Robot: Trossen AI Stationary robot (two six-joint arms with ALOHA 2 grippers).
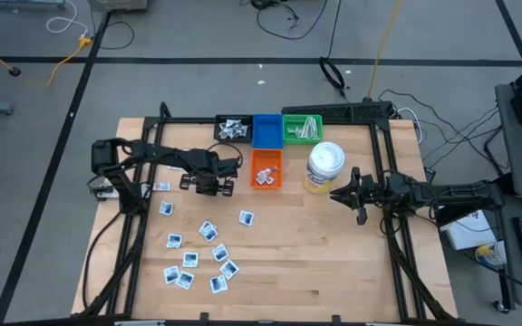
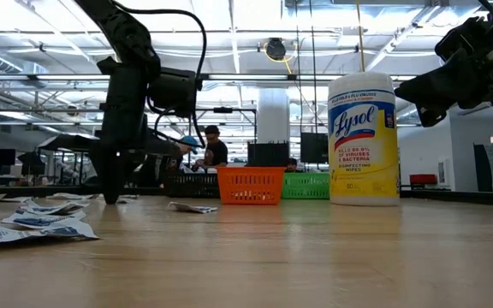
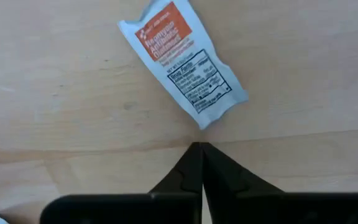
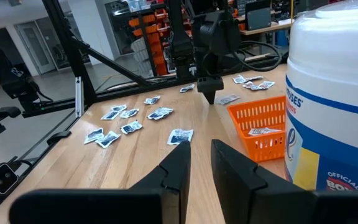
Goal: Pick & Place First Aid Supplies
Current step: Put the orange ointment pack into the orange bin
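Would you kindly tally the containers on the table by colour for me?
Black bin: 1
Blue bin: 1
Green bin: 1
Orange bin: 1
Yellow-and-white wipes canister: 1
Total: 5

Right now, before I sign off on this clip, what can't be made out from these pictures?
- Whether the shut left gripper pinches the orange-printed packet: left wrist view shows its fingertips at the packet's corner, contact unclear.
- Contents of the black bin and green bin: high view, too small.
- Print on the loose packets: high view, too small.
- Right gripper: nothing seen between its fingers; the wipes tub fills one side of the right wrist view.
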